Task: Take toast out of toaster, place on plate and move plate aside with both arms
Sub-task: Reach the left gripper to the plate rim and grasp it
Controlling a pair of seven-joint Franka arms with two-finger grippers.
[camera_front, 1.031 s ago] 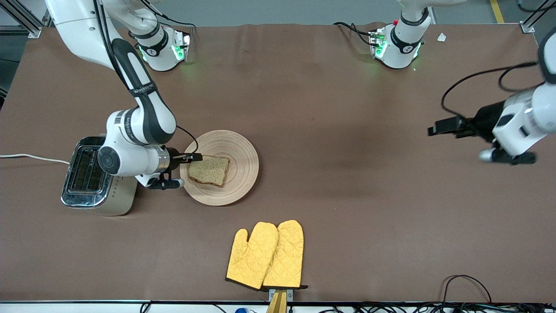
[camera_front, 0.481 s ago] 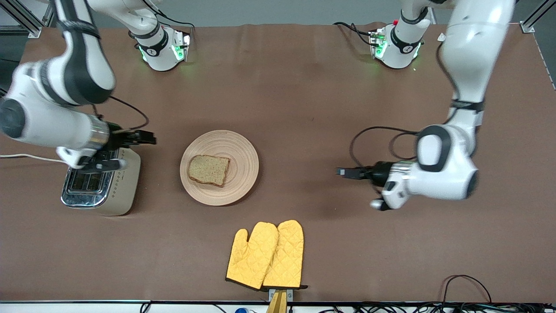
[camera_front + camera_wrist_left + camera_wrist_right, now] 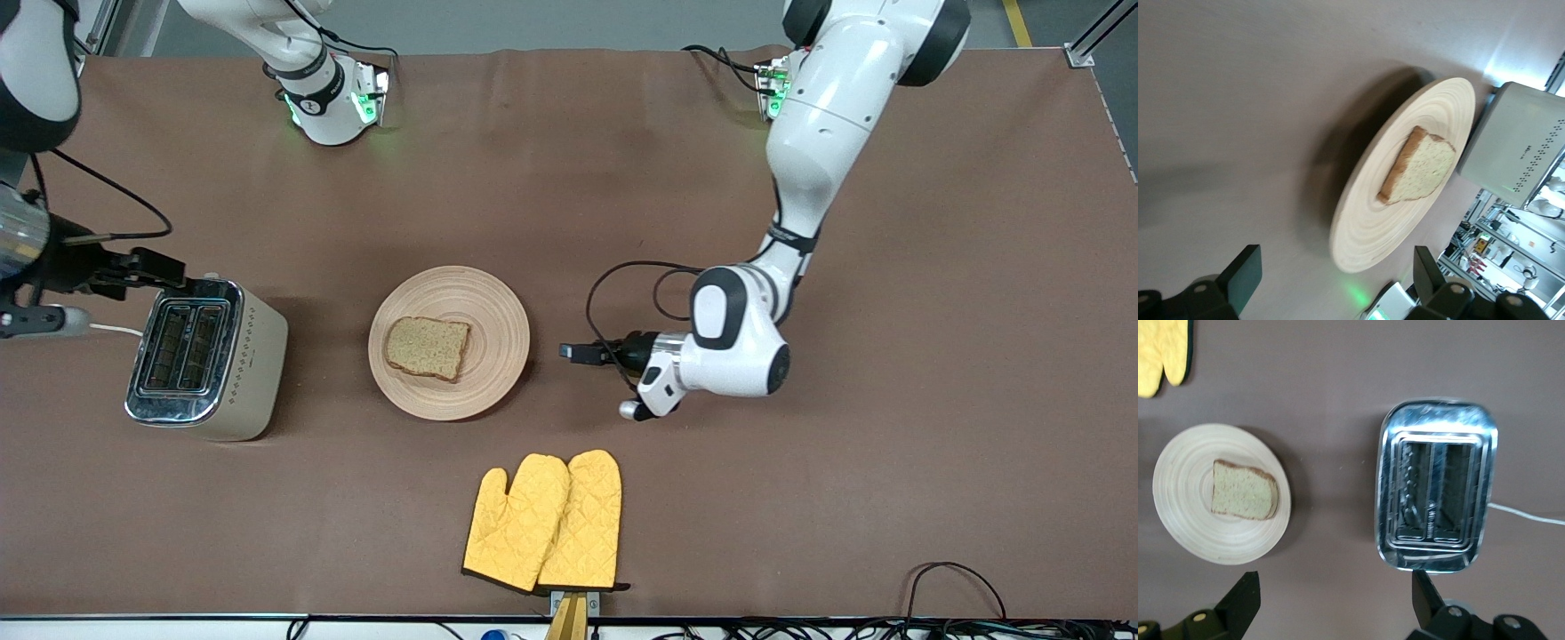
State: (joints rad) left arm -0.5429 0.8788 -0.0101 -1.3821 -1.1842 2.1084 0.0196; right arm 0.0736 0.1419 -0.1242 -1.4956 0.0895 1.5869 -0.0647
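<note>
The toast (image 3: pixel 428 348) lies on the plate (image 3: pixel 498 307). The left hand (image 3: pixel 573 353) beside the plate and the right hand (image 3: pixel 160 267) by the toaster (image 3: pixel 206 357) are wide open and empty. The wooden plate looks stiff and light; I would grip its rim.

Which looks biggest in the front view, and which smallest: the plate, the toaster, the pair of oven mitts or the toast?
1. The plate and the toaster look about alike, so I won't rank one over the other.
2. The pair of oven mitts, somewhat smaller.
3. The toast, clearly smallest.

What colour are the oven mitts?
Yellow quilted oven mitts, with a dark cuff edge; clearest in the front view.
</note>
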